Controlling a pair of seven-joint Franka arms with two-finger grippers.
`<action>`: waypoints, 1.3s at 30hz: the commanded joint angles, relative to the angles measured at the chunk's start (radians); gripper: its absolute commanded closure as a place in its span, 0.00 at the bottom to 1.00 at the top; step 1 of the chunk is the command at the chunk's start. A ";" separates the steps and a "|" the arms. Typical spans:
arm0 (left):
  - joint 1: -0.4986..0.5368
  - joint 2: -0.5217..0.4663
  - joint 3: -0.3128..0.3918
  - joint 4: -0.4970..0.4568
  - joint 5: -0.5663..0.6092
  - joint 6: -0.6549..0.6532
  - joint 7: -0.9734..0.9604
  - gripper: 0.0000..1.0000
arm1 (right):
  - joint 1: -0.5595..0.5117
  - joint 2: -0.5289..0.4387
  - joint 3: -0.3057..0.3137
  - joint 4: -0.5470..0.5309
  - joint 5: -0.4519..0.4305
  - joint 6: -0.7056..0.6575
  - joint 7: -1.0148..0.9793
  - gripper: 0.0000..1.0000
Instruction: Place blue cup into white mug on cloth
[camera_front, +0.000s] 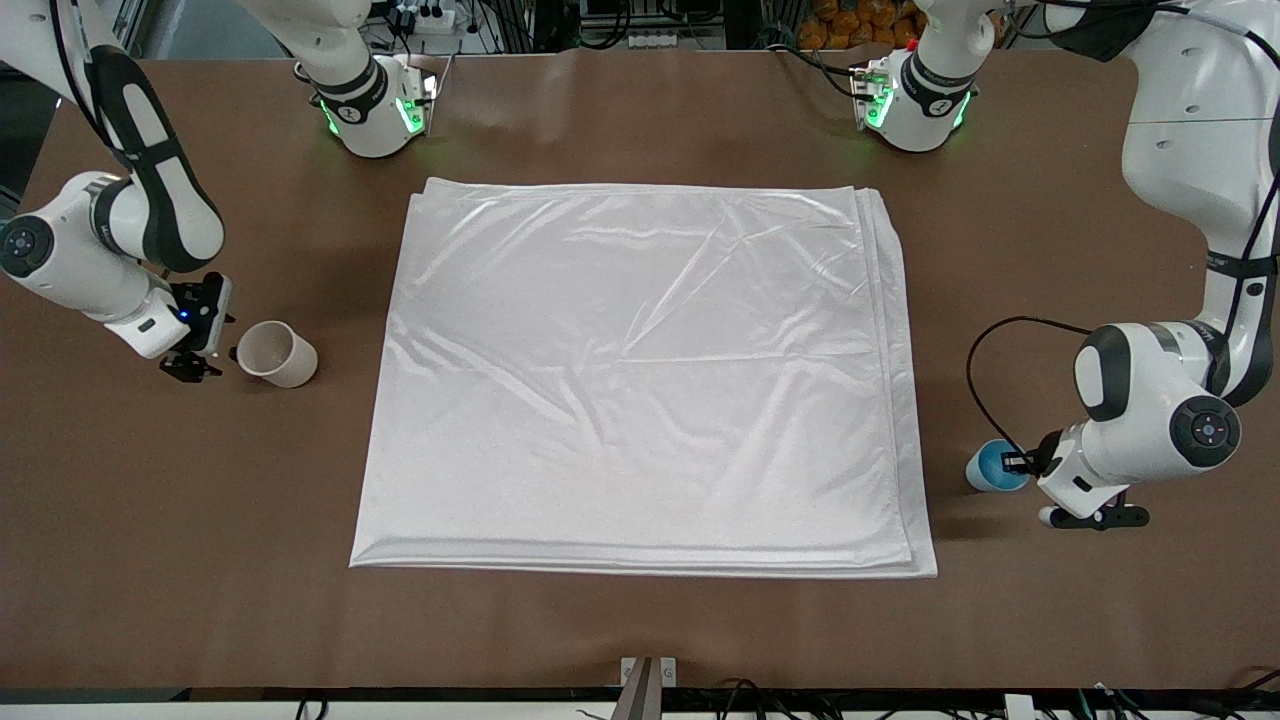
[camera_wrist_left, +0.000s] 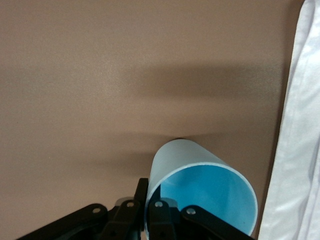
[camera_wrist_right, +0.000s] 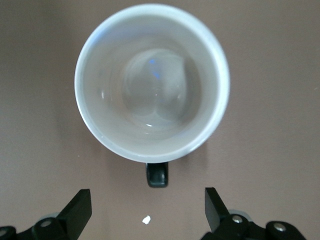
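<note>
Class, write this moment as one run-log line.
left pincer: shut on cup rim, table | right pincer: open by mug handle | cloth: bare

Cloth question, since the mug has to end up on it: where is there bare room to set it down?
The whole cloth is bare. Crowded spots lie off it: the right gripper by the white mug, and the left gripper pinching the blue cup rim.

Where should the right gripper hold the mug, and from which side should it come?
Probably the black handle: it points at the open right gripper, between its fingers. The mug stands upright on the table, beside the cloth, so come from the handle's side.
</note>
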 joint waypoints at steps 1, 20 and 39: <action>0.002 0.004 -0.004 0.016 0.023 0.003 0.007 1.00 | -0.021 0.016 0.013 -0.018 0.024 0.045 -0.034 0.00; -0.004 -0.102 -0.018 0.018 0.022 -0.069 0.006 1.00 | -0.021 0.043 0.032 -0.047 0.068 0.078 -0.039 0.10; -0.004 -0.184 -0.099 0.018 0.011 -0.110 -0.005 1.00 | -0.021 0.020 0.043 -0.060 0.086 0.081 -0.067 0.96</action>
